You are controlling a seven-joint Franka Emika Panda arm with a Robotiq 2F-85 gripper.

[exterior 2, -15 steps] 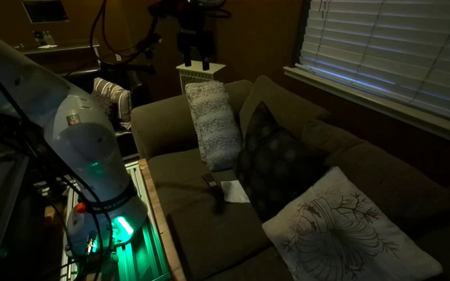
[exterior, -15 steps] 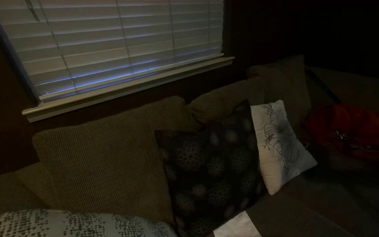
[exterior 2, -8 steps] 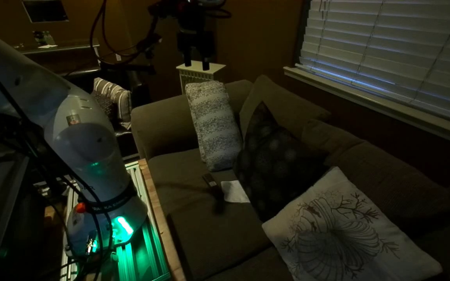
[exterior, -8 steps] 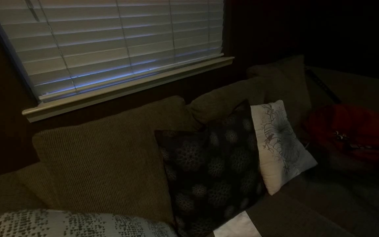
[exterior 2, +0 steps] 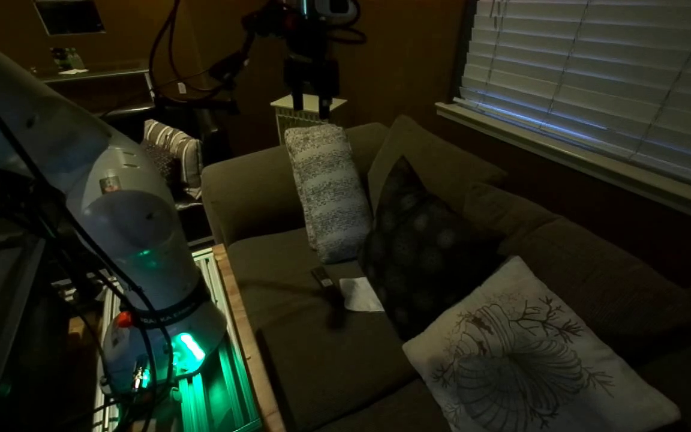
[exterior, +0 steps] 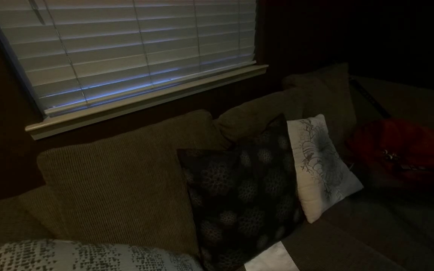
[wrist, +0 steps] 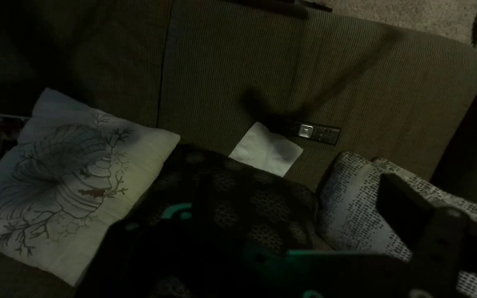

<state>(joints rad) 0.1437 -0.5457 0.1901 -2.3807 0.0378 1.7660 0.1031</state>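
My gripper (exterior 2: 311,112) hangs open and empty high above the sofa in an exterior view, and its two dark fingers stand wide apart in the wrist view (wrist: 296,182). Below it lie a black remote (wrist: 321,132) and a white paper or cloth (wrist: 265,151), side by side on the sofa seat. They also show in an exterior view: the remote (exterior 2: 322,277) and the white sheet (exterior 2: 360,294). A dark pillow with pale flower shapes (exterior: 245,195) leans beside the sheet. A grey-white patterned pillow (exterior 2: 330,192) stands by the armrest. The gripper touches nothing.
A white pillow with a coral print (exterior 2: 531,360) leans beside the dark pillow. A red bundle (exterior: 405,150) lies farther along the sofa. A window with blinds (exterior: 134,52) is behind the sofa. A small white stand (exterior 2: 282,111) is beyond the armrest. The room is dim.
In an exterior view my gripper and arm have moved slightly right and down over the last half second. The pillows, remote and white sheet have not moved.
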